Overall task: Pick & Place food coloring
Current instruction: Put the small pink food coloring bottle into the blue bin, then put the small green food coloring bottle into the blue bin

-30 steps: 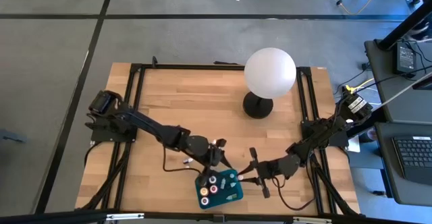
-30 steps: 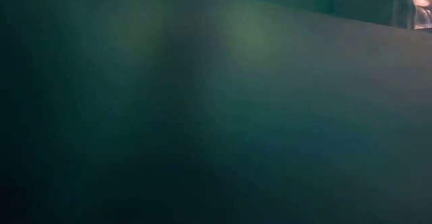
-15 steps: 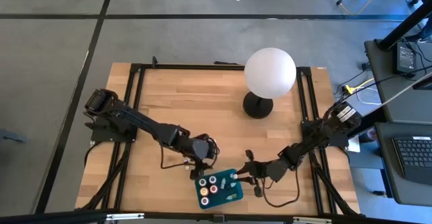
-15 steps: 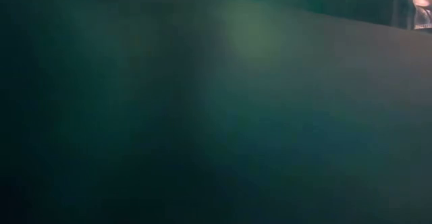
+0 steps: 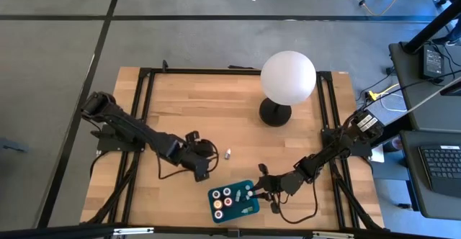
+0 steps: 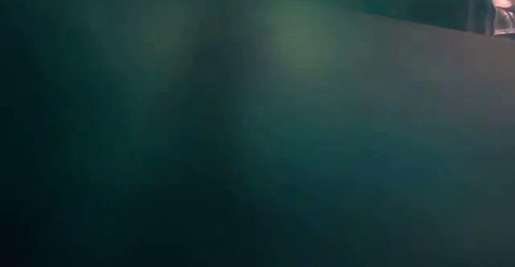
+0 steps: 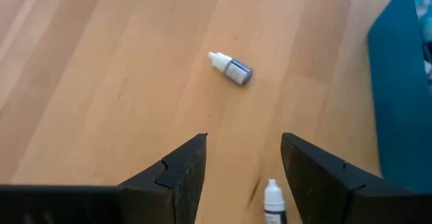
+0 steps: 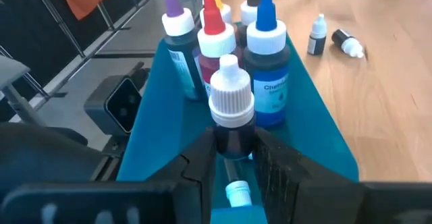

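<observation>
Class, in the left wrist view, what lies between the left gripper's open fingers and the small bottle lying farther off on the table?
Only bare wooden table lies between the left gripper and that bottle.

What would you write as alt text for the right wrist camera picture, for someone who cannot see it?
The right gripper clamps a small dark bottle with a white cap, held upright over a teal tray. Behind it in the tray stand bottles with purple, red, blue, yellow and black tips. Two tiny bottles sit on the wooden table beyond: one upright, one on its side.

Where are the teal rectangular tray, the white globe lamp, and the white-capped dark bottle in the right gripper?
teal rectangular tray (image 5: 214, 194), high view, on its rim.
white globe lamp (image 5: 288, 78), high view, on its globe.
white-capped dark bottle (image 8: 233, 137), right wrist view, on its dark body.
</observation>
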`<action>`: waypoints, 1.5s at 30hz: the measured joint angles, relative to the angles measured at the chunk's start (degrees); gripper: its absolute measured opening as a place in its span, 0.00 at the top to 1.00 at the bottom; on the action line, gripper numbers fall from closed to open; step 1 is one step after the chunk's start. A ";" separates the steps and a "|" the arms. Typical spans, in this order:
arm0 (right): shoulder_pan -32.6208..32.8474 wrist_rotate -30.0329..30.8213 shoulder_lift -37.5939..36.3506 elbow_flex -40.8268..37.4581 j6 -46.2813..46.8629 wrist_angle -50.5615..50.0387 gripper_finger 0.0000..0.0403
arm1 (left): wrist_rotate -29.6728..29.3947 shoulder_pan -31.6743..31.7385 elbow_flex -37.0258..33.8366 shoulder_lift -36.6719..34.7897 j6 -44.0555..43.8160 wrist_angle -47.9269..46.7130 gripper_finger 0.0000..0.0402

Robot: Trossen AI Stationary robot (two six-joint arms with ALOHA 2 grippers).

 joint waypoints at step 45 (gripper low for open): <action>0.00 0.00 0.00 0.00 0.10 -3.22 0.69 | -7.25 -3.92 -10.13 0.54 -37.26 -14.91 0.59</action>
